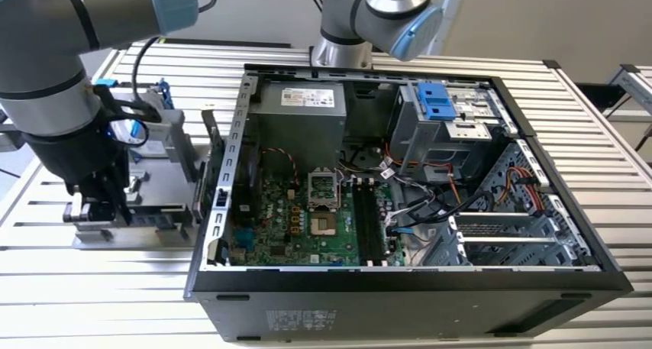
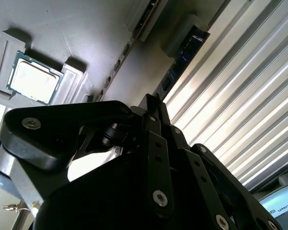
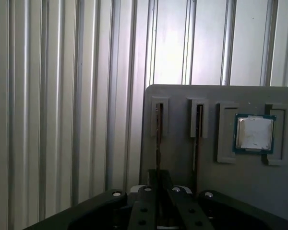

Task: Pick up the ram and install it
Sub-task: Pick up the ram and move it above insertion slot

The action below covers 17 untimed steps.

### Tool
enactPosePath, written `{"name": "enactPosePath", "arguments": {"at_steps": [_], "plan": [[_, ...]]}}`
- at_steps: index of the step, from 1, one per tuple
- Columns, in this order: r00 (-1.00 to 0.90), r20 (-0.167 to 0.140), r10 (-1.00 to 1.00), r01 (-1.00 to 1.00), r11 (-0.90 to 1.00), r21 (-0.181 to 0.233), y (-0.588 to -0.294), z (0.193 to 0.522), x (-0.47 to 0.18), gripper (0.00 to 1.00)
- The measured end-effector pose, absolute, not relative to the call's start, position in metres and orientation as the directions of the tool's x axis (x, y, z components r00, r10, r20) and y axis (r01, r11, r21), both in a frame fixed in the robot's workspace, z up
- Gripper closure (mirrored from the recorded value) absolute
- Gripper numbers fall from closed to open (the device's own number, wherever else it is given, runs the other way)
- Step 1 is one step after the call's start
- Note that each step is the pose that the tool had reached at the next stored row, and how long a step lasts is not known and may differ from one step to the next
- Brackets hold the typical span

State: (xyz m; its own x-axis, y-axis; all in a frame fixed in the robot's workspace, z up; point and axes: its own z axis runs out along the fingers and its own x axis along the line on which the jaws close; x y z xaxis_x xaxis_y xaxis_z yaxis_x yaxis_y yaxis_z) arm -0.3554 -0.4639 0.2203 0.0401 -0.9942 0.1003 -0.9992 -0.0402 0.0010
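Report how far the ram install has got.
Done: nothing visible; the motherboard slots look empty. In hand: the gripper is low over the gray holder, lined up with a ram that stands on edge in its groove; whether it is gripped I cannot tell. Left: lifting it out and seating it in the case.

The arm [image 1: 51,66] is made of grey tubes capped in light blue at the joints; a black cable [image 1: 134,72] is run along it. The black gripper [image 3: 158,178] is studded with silver screws [image 3: 116,194].
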Motion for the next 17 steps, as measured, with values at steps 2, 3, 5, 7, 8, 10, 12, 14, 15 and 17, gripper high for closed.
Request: {"name": "enactPosePath", "arguments": {"at_steps": [2,3,5,7,8,10,12,14,15,17], "plan": [[0.04,0.1,-0.994,-0.999,-0.04,0.001,-0.464,0.222,-0.355,1.0],[0.04,0.1,-0.994,-0.999,-0.04,0.001,-0.464,0.223,-0.355,1.0],[0.04,0.1,-0.994,-0.999,-0.04,0.001,-0.464,0.224,-0.355,1.0],[0.04,0.1,-0.994,-0.999,-0.04,0.001,-0.464,0.226,-0.355,1.0],[0.04,0.1,-0.994,-0.999,-0.04,0.001,-0.464,0.227,-0.355,1.0],[0.04,0.1,-0.994,-0.999,-0.04,0.001,-0.464,0.228,-0.355,1.0],[0.04,0.1,-0.994,-0.999,-0.04,0.001,-0.464,0.229,-0.355,1.0],[0.04,0.1,-0.994,-0.999,-0.04,0.001,-0.464,0.231,-0.355,1.0],[0.04,0.1,-0.994,-0.999,-0.04,0.001,-0.464,0.232,-0.355,1.0],[0.04,0.1,-0.994,-0.999,-0.04,0.001,-0.464,0.233,-0.355,1.0]]}}
